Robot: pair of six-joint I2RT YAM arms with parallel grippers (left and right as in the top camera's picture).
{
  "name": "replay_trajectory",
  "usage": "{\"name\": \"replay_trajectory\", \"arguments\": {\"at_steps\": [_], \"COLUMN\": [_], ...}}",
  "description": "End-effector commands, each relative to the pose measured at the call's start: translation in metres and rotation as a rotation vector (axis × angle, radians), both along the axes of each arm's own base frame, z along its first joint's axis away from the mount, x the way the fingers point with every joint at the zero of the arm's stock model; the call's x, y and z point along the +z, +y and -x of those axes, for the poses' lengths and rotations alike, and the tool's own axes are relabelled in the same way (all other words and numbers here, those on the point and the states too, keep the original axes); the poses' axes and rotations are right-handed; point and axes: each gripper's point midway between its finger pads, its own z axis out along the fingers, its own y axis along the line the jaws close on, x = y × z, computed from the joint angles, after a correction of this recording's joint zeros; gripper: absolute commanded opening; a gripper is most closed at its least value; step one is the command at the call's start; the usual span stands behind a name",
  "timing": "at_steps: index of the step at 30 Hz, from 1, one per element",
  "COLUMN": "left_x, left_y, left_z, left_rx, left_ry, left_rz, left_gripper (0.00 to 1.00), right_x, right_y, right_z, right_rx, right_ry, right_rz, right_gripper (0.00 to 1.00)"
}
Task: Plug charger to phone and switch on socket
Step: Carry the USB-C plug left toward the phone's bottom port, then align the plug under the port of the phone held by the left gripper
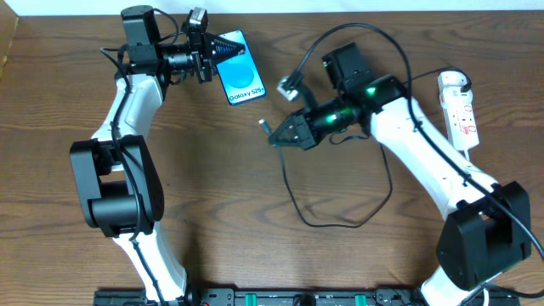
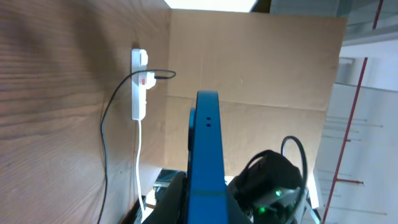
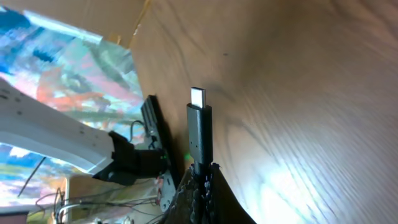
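Overhead shows you the left gripper (image 1: pixel 206 58) closed on the phone (image 1: pixel 239 70) and the right gripper (image 1: pixel 282 136) clamping the charger (image 1: pixel 264 126) near it. The right wrist view best resolves the connector tip (image 3: pixel 198 98).

The dark brown wood-grain desk (image 1: pixel 255 195) looked smooth, with a soft sheen. The slim blue-edged phone (image 1: pixel 242 72) had a glossy cyan face. The long thin black charger (image 3: pixel 199 134) showed a matt plastic connector shell and a bright bare-metal tip. The white elongated power strip (image 1: pixel 460 106) was smooth, faintly shiny plastic. My right gripper (image 3: pixel 201 174) was dull black and ribbed.
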Motion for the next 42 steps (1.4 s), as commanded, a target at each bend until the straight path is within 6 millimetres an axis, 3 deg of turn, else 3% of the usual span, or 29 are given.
{"name": "replay_trajectory", "arguments": {"at_steps": [1,13,27,42], "left_x": [0.016,0.011,0.006,0.01], "left_y": [-0.003,-0.001,-0.009,-0.009], "left_z": [0.008,0.0,-0.006,-0.008], "left_rx": [-0.048,0.002,0.034,0.034], "left_ry": [-0.063,-0.06,-0.058,-0.092], "left_rz": [0.018,-0.011,-0.041,-0.042], "left_gripper": [0.07,0.07,0.07,0.07], "right_x": [0.011,0.01,0.015,0.007], "right_y": [0.007,0.011,0.014,0.014], "right_z": [0.002,-0.026,-0.036,-0.036], "right_rx": [0.003,-0.149,-0.215,-0.236], "right_ry": [0.023,0.037,0.086,0.14], "right_rz": [-0.04,0.001,-0.01,0.003], "right_gripper": [0.01,0.01,0.01,0.01]}}
